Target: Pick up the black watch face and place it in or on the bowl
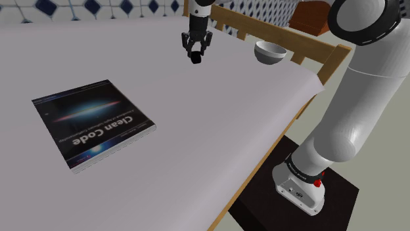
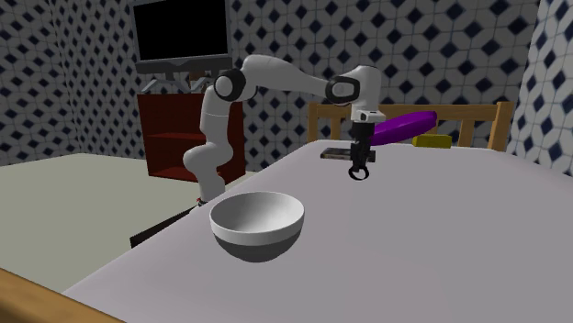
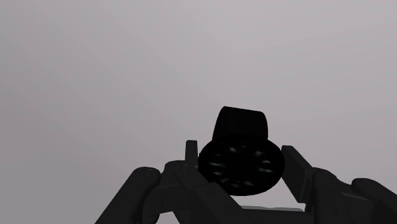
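Observation:
The black watch face (image 3: 240,162), round with faint pale marks and a short strap stub, sits between my two black fingers, which clasp it from both sides. In the shoulder view my gripper (image 1: 197,58) points straight down over the far part of the pale table, with the small dark watch (image 1: 197,60) at its tips. The bowl (image 1: 270,52) is white with a grey lower outside and stands near the table's edge, off to the shoulder view's right of the gripper. From the second exterior view the bowl (image 2: 257,225) is in front and the gripper (image 2: 358,172) behind it.
A dark "Clean Code" book (image 1: 95,125) lies flat on the table at the shoulder view's left. A wooden chair back (image 1: 296,41) runs along the far edge by the bowl. A purple object (image 2: 404,125) and a yellow one (image 2: 432,140) lie behind the gripper.

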### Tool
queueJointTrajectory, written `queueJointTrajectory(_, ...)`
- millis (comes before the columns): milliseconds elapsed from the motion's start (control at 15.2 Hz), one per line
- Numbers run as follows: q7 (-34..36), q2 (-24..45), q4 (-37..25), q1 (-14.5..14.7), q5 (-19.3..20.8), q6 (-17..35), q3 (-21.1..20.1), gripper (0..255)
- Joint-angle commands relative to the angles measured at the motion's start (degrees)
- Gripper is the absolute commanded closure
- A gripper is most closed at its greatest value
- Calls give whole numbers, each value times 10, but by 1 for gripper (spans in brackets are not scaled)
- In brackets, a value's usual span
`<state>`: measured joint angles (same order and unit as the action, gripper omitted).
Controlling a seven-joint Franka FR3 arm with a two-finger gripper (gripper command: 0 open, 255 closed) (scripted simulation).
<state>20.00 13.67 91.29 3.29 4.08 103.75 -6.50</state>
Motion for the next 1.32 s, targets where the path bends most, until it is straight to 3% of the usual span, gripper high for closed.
queueJointTrajectory(0, 0, 1, -15, 0, 0, -14, 0, 255)
queueJointTrajectory(1254, -6, 26, -198, 6, 2, -172, -1, 255)
